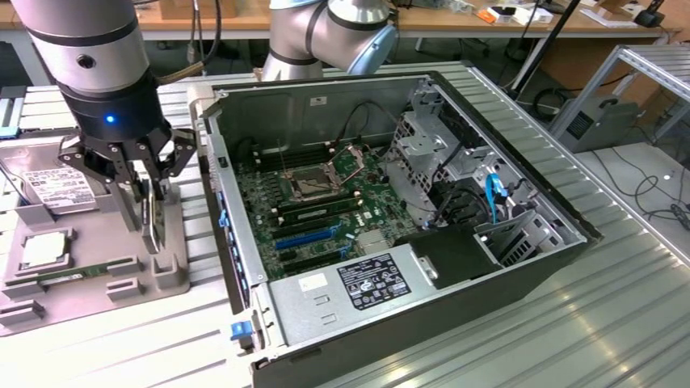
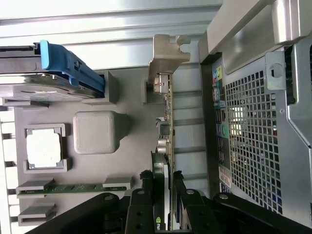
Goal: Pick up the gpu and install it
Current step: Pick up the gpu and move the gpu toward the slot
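The gpu is a thin dark card standing on edge at the right side of the grey parts tray, left of the open computer case. In the wrist view the gpu appears edge-on, its silver bracket at the far end. My gripper comes down from above, and its black fingers press both faces of the card, so my gripper is shut on it. I cannot tell whether the card's lower edge still rests in its tray slot.
On the tray lie a silver hard drive with a blue clip, a square processor and a green memory stick. Inside the case, the motherboard has a blue card slot. The case's perforated back panel stands close beside the card.
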You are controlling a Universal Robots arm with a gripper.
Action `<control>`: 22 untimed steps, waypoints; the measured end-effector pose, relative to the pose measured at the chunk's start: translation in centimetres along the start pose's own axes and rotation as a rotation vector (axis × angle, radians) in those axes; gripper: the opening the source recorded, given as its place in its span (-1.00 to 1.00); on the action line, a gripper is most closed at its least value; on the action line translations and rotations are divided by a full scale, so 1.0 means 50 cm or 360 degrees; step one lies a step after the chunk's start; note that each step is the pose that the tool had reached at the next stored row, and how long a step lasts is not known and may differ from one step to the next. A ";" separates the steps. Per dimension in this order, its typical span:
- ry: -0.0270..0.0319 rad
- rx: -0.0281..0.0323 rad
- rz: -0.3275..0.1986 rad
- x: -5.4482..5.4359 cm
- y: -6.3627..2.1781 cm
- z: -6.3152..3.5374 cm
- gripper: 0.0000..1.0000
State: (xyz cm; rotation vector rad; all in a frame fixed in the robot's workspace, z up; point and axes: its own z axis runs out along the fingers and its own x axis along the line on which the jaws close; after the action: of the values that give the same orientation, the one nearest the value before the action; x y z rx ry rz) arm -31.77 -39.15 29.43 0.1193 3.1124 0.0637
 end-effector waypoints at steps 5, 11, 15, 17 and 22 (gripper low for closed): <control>0.00000 0.00000 0.0000 0.000 0.001 -0.013 -0.47; 0.00001 -0.00001 0.0000 -0.001 0.001 -0.026 -0.47; 0.00001 -0.00004 0.0000 -0.001 0.001 -0.034 -0.47; 0.00000 -0.00006 0.0000 -0.001 0.002 -0.036 -0.47; -0.00001 -0.00007 0.0000 -0.001 0.002 -0.043 -0.47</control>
State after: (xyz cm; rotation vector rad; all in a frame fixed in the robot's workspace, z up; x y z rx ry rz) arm -31.77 -39.15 31.57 0.1193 3.1123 0.0643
